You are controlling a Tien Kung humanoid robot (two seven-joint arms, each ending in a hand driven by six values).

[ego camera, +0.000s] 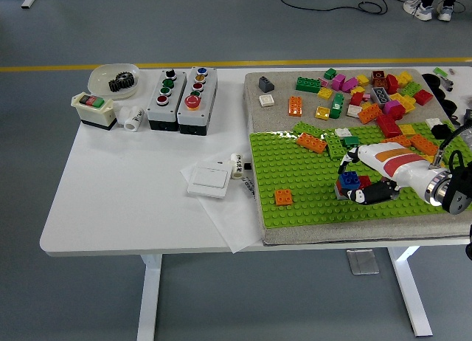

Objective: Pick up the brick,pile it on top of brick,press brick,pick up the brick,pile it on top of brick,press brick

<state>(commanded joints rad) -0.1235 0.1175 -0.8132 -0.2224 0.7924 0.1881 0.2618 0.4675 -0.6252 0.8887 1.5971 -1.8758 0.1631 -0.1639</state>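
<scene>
A blue brick [349,180] sits on top of a red brick [345,190] on the green baseplate [302,178], right of its middle. My right hand [366,180], white with an orange stripe, comes in from the right edge and has its fingers curled around this small stack, thumb in front and fingers behind. A single orange brick [283,197] stands alone on the baseplate to the left. The baseplate's left side lies flat on the grey mat [276,101]. My left arm is out of sight.
Several loose bricks [369,97] in many colours lie on the mat behind the baseplate. Left of it are a white switch [210,180], two button boxes [181,99], a small switch box [94,109] and a bowl holding a gear [114,79].
</scene>
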